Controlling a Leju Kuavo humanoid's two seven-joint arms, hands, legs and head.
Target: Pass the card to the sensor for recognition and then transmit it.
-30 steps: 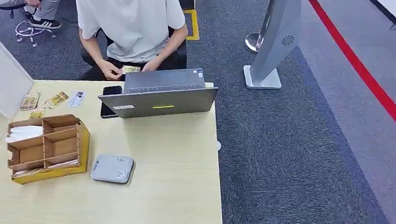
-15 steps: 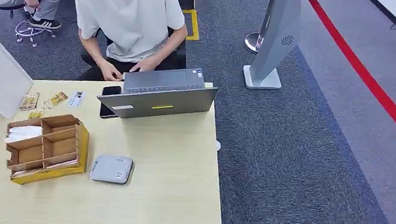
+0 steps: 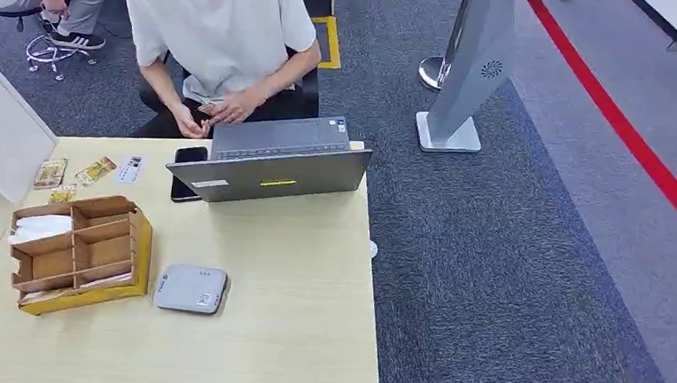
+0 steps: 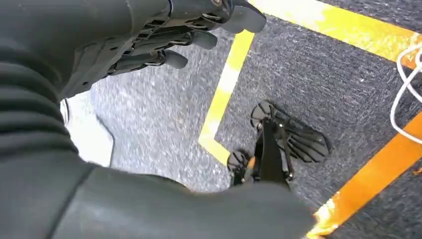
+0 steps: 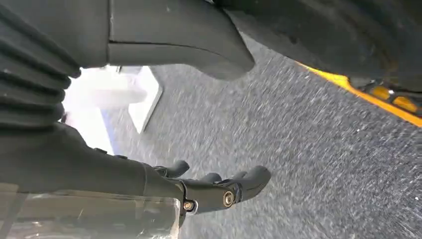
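Both arms hang over the carpet: the left robot hand [image 4: 174, 35] and the right robot hand [image 5: 219, 189] hold nothing, fingers loosely spread. On the worktop [image 3: 292, 313], the grey sensor [image 3: 191, 289] carries no card; cards [image 3: 97, 170] lie at the far edge. The scene fits either end of the task.

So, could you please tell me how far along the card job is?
Both hands, left and right, hang empty over the carpet. Cards lie at the table's far left; the grey sensor has nothing on it. This fits either before a pickup or after a handover.
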